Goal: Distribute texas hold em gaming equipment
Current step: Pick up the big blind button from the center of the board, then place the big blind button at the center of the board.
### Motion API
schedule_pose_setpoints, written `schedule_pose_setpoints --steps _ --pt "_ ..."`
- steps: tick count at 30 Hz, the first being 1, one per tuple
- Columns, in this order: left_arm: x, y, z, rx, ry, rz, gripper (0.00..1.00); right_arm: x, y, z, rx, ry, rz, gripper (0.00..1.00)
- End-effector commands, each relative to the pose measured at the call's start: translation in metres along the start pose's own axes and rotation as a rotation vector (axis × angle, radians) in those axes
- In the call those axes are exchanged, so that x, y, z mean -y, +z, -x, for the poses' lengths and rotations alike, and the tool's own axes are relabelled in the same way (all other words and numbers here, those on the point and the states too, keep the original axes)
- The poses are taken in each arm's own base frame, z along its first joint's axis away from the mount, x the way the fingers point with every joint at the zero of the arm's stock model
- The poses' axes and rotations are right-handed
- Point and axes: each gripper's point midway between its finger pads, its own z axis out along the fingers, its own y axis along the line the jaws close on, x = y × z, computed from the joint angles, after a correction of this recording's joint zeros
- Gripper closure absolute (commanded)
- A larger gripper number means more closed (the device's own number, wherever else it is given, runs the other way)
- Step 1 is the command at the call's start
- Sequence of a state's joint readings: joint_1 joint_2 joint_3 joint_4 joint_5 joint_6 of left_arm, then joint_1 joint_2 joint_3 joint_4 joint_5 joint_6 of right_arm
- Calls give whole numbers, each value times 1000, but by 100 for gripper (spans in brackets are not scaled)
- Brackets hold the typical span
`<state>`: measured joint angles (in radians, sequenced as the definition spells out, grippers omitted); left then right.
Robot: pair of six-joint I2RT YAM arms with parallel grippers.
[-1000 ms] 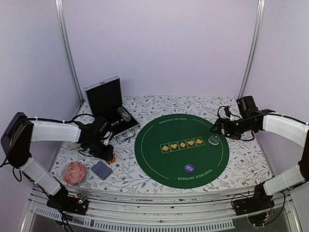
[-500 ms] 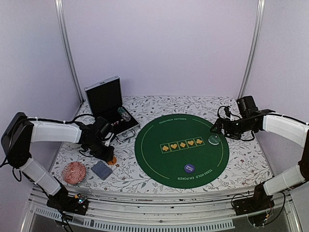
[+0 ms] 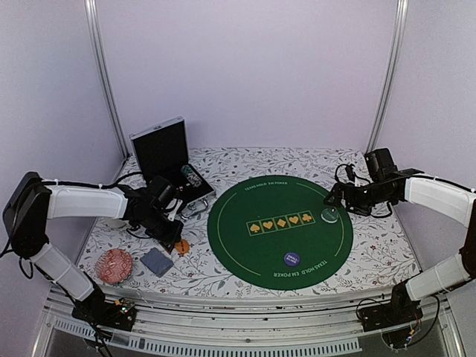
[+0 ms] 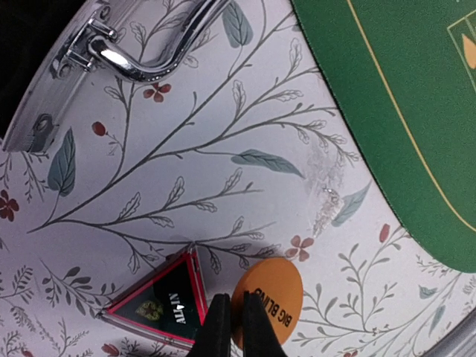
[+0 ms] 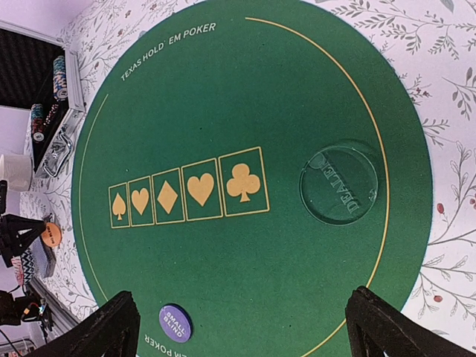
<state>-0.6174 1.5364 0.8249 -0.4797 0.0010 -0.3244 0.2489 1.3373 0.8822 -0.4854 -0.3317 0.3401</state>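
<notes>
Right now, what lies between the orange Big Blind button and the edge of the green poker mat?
Only bare floral tablecloth lies between the orange Big Blind button and the green poker mat. The left wrist view shows that stretch plainly.

The table is covered by a white tablecloth [image 3: 372,253] printed with leaf and flower sprigs. A round green felt mat [image 3: 238,245] lies flat on it, right of centre. The mat bears "TEXAS HOLD'EM POKER" along its far and near rims and a central row of five yellow boxes: spade, heart, diamond, heart, club. A silver aluminium case [image 3: 160,149] with a black interior stands open at the far left corner, lid upright, chrome handle [image 4: 149,63] toward the mat. A cream mug [image 5: 15,172] stands near the case. A red patterned round object [image 3: 116,265] lies at the near left corner.
</notes>
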Motion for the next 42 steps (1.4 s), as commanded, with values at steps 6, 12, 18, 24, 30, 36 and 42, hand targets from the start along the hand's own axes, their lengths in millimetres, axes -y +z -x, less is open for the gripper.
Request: schedule_pose_setpoints --steps 6,12,18,24,30,36,42 --pt "30 9 -22 -83 80 -84 100 -4 -5 -1 12 -6 9 1" --pt "58 0 -13 -46 132 -138 100 -4 -7 0 17 -6 9 1" --pt "84 -2 -5 -19 186 -200 100 -4 -7 -1 16 -6 8 1" --pt "101 5 3 -15 260 -210 100 -5 -10 1 22 -9 4 1" --pt "108 10 24 19 318 -188 100 -5 -14 1 26 -11 -1 1" --pt "114 19 47 54 391 -164 100 -6 -17 2 31 -13 -6 1" --pt "114 36 72 80 459 -102 100 -7 -19 4 30 -10 -3 1"
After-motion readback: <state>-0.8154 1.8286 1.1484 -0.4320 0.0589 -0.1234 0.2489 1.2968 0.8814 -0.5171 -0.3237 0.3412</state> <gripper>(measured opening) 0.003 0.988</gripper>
